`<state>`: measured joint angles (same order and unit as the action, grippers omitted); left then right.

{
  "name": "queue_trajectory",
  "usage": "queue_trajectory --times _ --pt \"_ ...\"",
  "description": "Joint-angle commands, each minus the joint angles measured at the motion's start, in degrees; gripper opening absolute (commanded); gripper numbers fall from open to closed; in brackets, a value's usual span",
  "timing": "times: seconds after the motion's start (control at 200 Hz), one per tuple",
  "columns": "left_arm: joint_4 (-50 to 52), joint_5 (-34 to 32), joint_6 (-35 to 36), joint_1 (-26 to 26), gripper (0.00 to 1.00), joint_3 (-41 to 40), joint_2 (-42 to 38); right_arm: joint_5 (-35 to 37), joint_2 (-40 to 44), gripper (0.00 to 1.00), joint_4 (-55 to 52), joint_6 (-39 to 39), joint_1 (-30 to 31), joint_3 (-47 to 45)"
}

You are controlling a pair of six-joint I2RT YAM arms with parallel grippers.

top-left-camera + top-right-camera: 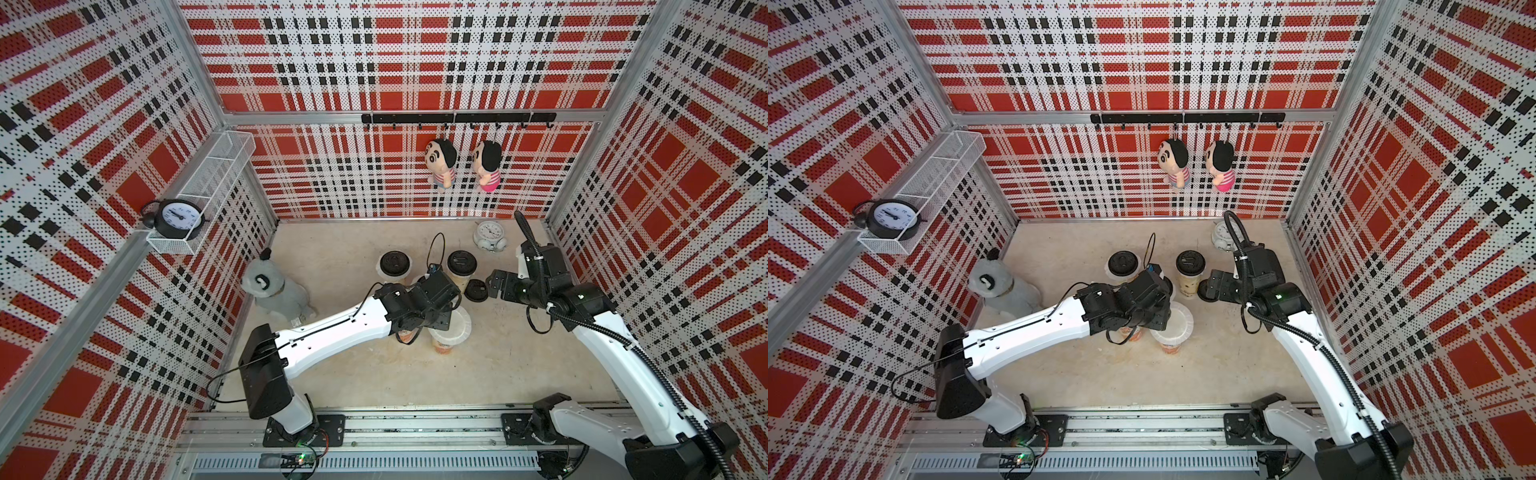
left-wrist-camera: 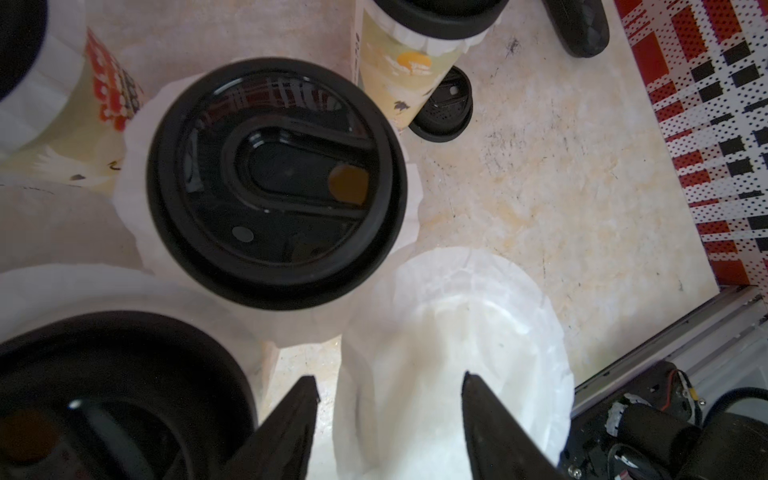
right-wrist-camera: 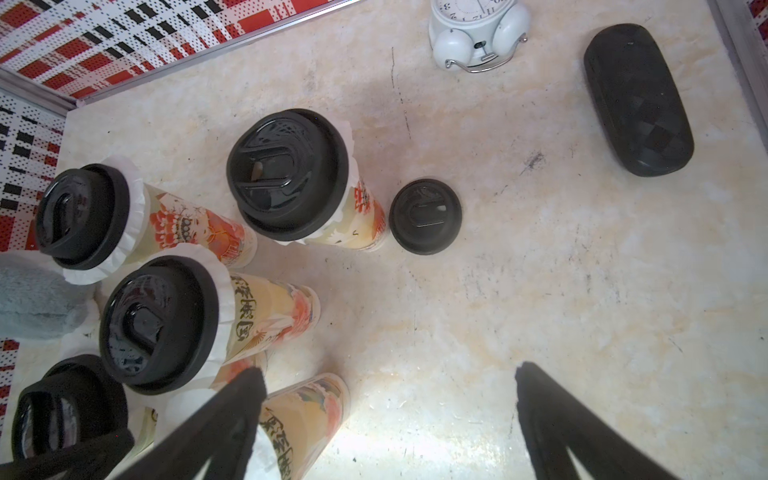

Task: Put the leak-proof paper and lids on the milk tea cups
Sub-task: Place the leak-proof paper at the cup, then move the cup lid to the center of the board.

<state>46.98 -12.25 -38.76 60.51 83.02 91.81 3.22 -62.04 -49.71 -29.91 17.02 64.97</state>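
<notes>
Left gripper point(image 2: 390, 386) hangs over the near-ctr milk tea cup point(image 1: 444, 347), fingers point(image 2: 299, 419) moderately apart w/ nothing pinched btwn them. Below the tips lies the leak-proof paper point(image 2: 465, 316); can't tell whether they touch it. The sheet sits flat across the cup's open mouth, face up, w/ its wavy edge overhanging the rim. Being round, it has no long axis. The cup under it stands upright, mouth up, long axis vertical. In a top view the paper point(image 1: 455, 326) shows as a pale disc just right of the left wrist. The four other cups point(image 3: 266, 316) stand upright too, each capped by black lids point(image 3: 286, 174) w/ a frilled paper edge sticking out below the lid. A spare lid point(image 3: 424, 216) lies flat on the tabletop point(image 3: 540, 270), just right of the far-right cup point(image 3: 361, 220). Right gripper point(image 3: 390, 372) hovers over bare tabletop right of the cups, its fingers point(image 3: 552, 415) spread wide and empty. Far right lies a black glasses case point(image 3: 638, 99), long axis approx near-far. A white alarm clock point(image 3: 478, 29) stands by the back wall, and a grey plush toy point(image 1: 274, 291) sits at left.
</notes>
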Motion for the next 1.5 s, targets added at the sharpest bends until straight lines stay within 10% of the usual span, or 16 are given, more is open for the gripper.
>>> queue_trajectory --times 0.0,0.23,0.691,1.498 --pt "1.51 -2.05 -0.08 0.11 0.59 1.7 -3.43 0.38 -0.99 0.96 1.03 -0.31 -3.73 -3.16" --pt "0.82 -3.42 0.25 -2.41 0.61 1.07 -10.45 -2.88 -10.46 0.9 10.81 1.18 -11.9 -12.12" --pt "-1.63 0.86 3.09 -12.46 0.63 -5.2 -18.86 -3.53 -36.06 0.8 14.21 3.29 -12.0 1.42" --pt "-2.07 2.32 4.11 -13.75 0.62 -6.46 -18.13 5.57 -42.46 0.8 11.81 -0.58 -13.15 2.84"
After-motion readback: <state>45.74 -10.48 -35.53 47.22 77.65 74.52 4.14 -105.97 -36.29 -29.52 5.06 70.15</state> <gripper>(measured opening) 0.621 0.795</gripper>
